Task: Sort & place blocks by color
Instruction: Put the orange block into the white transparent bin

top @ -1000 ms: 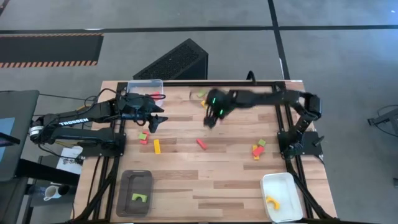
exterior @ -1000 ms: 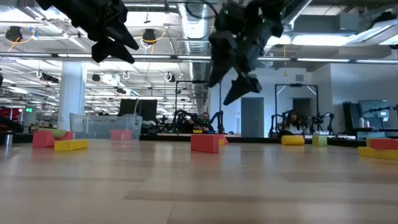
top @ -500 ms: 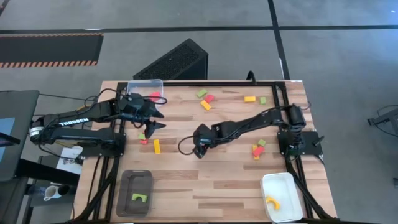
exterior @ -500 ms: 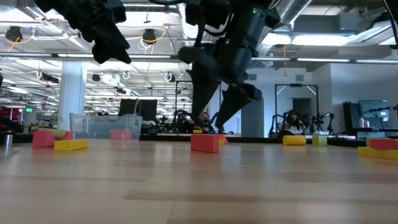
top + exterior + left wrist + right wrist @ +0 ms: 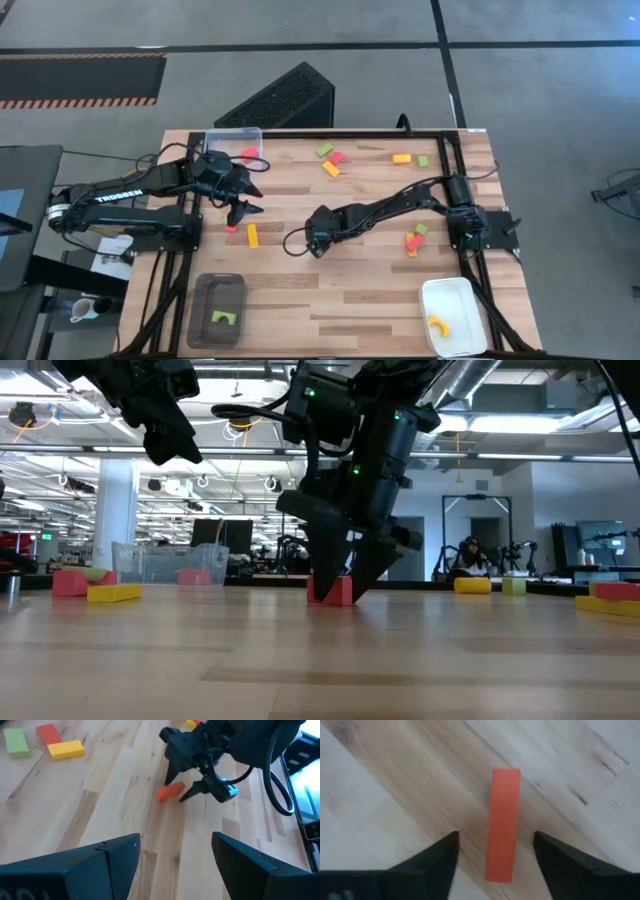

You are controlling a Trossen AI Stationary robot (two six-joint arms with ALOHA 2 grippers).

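A red bar block (image 5: 502, 825) lies flat on the wooden table near its middle, also seen in the left wrist view (image 5: 170, 791) and the low view (image 5: 332, 590). My right gripper (image 5: 318, 240) points steeply down over it, open. One finger stands on each long side of the bar, with bare wood showing between each finger and the bar. My left gripper (image 5: 252, 198) hangs open above the table's left part, near the clear tray (image 5: 236, 140), with nothing between its fingers (image 5: 120, 850).
A yellow bar (image 5: 252, 235) and a red piece (image 5: 231, 228) lie under the left arm. More blocks lie at the far middle (image 5: 330, 160), far right (image 5: 401, 158) and right (image 5: 413, 240). The dark grey tray (image 5: 205, 300) holds a green arch, the white tray (image 5: 455, 295) a yellow one.
My right gripper has swung from the table's far middle toward the near left and come down, until its fingers straddle the red bar, which has not moved. My left gripper has stayed in place and turned at the wrist.
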